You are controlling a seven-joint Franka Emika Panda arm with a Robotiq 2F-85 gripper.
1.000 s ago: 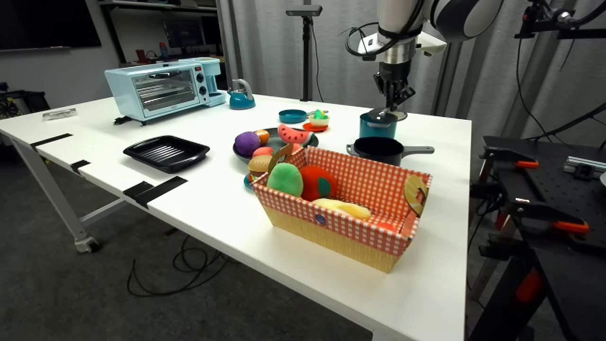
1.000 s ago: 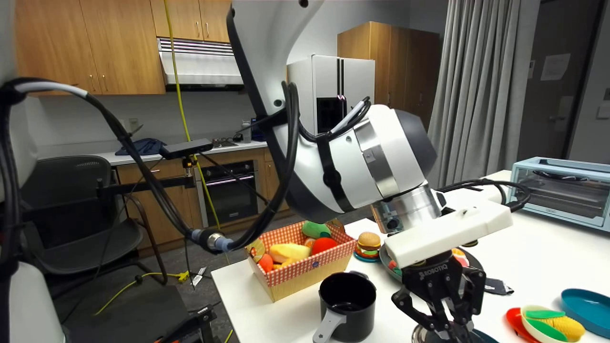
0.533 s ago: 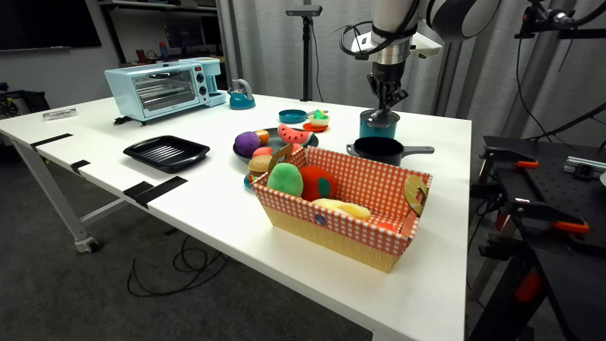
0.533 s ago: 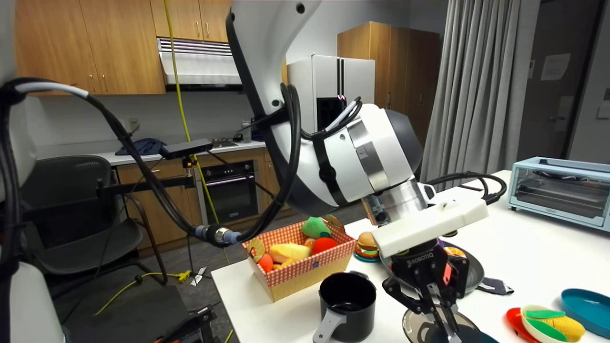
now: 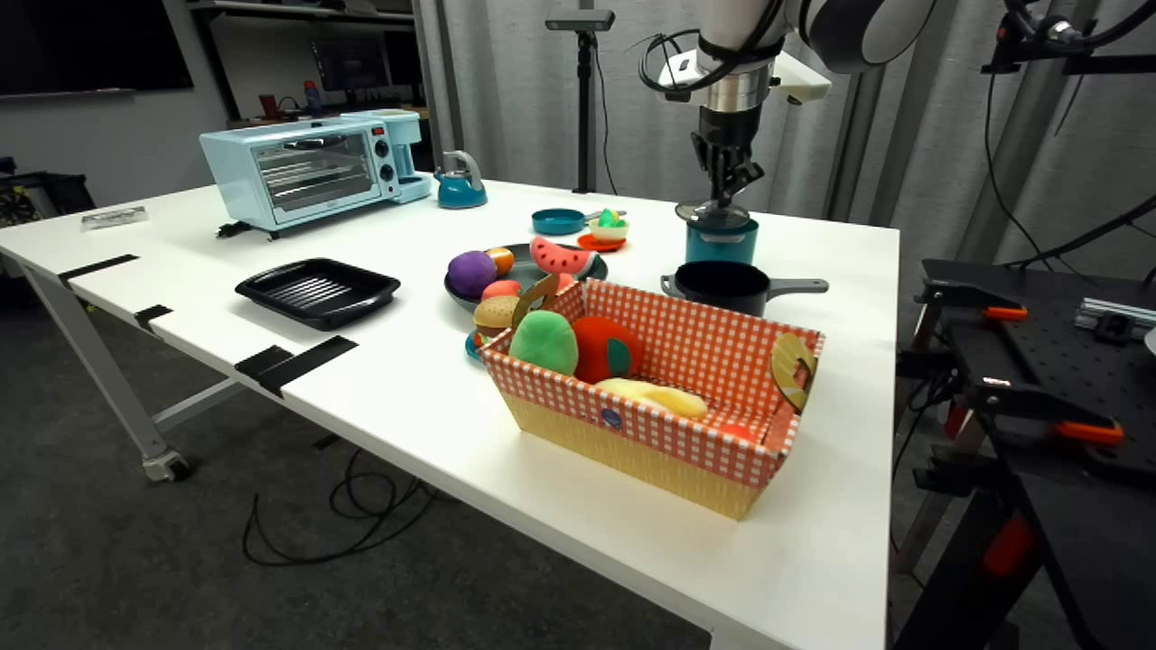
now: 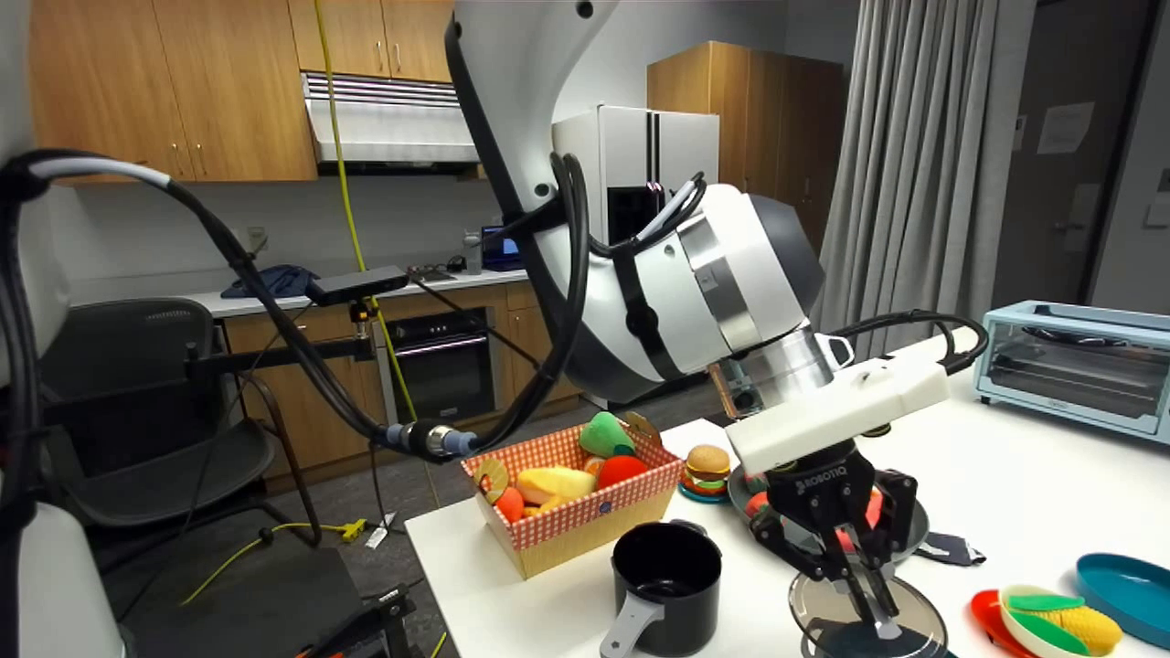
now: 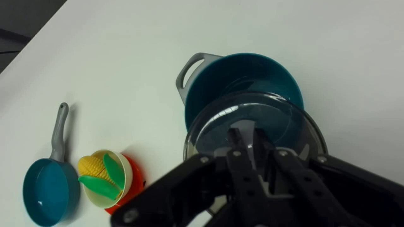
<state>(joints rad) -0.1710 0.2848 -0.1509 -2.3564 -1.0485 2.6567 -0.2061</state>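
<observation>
Fingers [image 7: 238, 170]: they were closed together, and the glass lid [image 7: 271, 119] was pinched between them at its top.
Glass lid: it was held over the teal pot [image 7: 221, 78], but it was not centred on it, so in the wrist view only one part of the opening was covered; whether the rim was touched by it could not be told with certainty.
Teal pot: it was set upright on the white table [image 5: 840, 433], and its grey side handle [image 7: 182, 78] was seen in the wrist view.
Black pot [image 5: 727, 287]: it was placed just beside the teal pot, also upright, and its grey handle [image 5: 797, 286] was shown in both exterior views.
Corn bowl [image 7: 96, 198]: toy corn [image 7: 90, 164] with green leaves [image 7: 101, 187] was carried in it, and a red dish [image 7: 137, 181] was seen partly beneath.
Small teal pan [image 7: 47, 192]: it was laid just beside the corn bowl.
Basket [image 5: 628, 451]: it was put near the black pot, with a red-and-white check on its walls, and green, red and yellow toy food [image 5: 544, 343] was kept in it.
Dark pan [image 5: 526, 271]: toy fruits [image 5: 472, 273] were gathered in it, a watermelon slice [image 5: 562, 257] among them.
Toaster oven [image 5: 316, 171]: it was placed well apart from the fingers, with a blue kettle [image 5: 461, 191] near.
</observation>
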